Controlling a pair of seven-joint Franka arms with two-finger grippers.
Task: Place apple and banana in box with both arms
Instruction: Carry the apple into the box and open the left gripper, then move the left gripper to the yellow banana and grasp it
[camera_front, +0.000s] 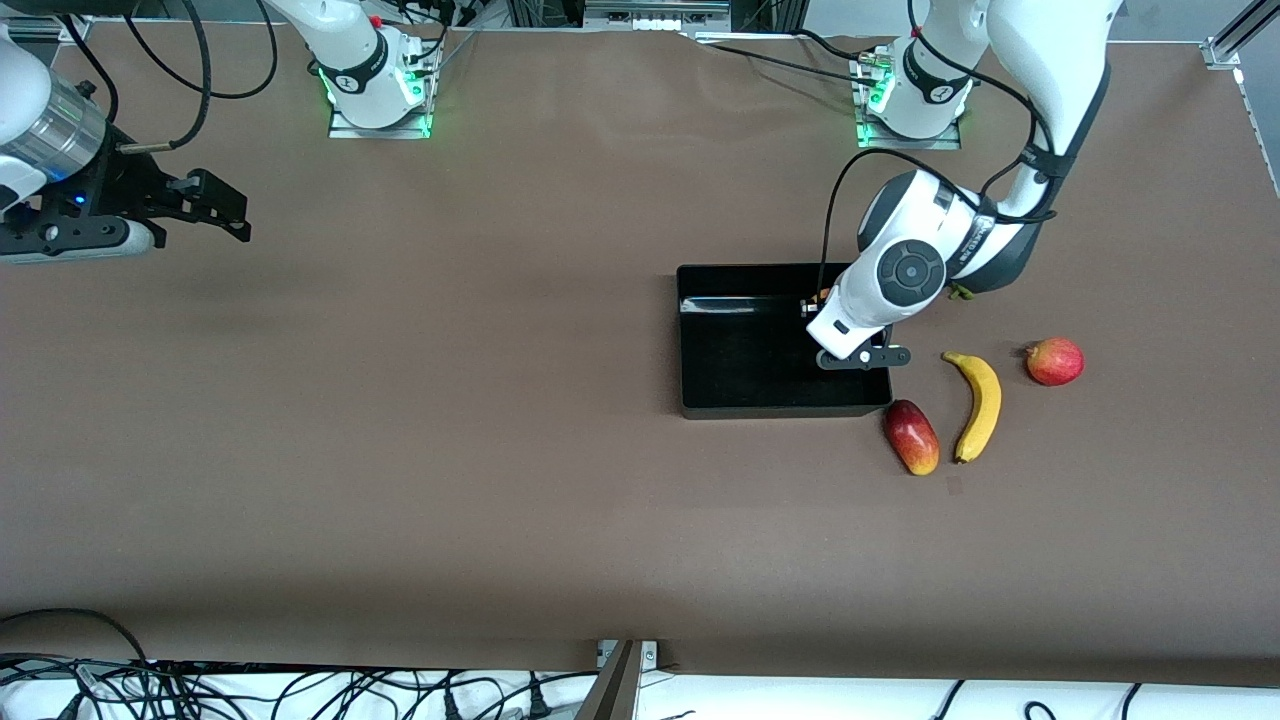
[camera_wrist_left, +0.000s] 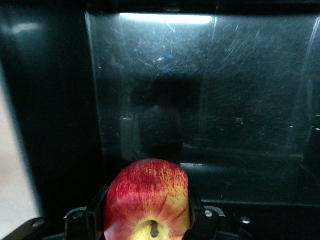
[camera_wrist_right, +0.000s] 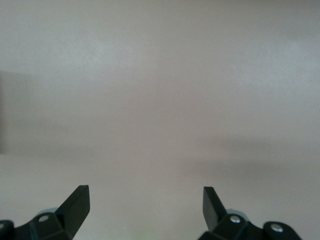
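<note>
Over the box (camera_front: 742, 400): left gripper (camera_wrist_left: 147, 227), clamped on the apple (camera_wrist_left: 148, 200), above the glossy black floor.
Apple: up in the air, pinched between both fingers (camera_wrist_left: 96, 215).
Banana (camera_front: 978, 405): on the table (camera_front: 450, 450), just beside the box, toward the left arm's end.
Oblong red-yellow fruit (camera_front: 912, 437): between box corner and banana.
Round red fruit (camera_front: 1055, 361): near the banana.
Right gripper (camera_wrist_right: 146, 206): waiting over bare table, jaws spread wide, holding nothing.

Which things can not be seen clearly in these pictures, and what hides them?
- Front view: the apple over the box is hidden by the left arm's wrist.
- Left wrist view: the apple's lower part is cut off by the edge.
- Right wrist view: only table and the open right gripper.
</note>
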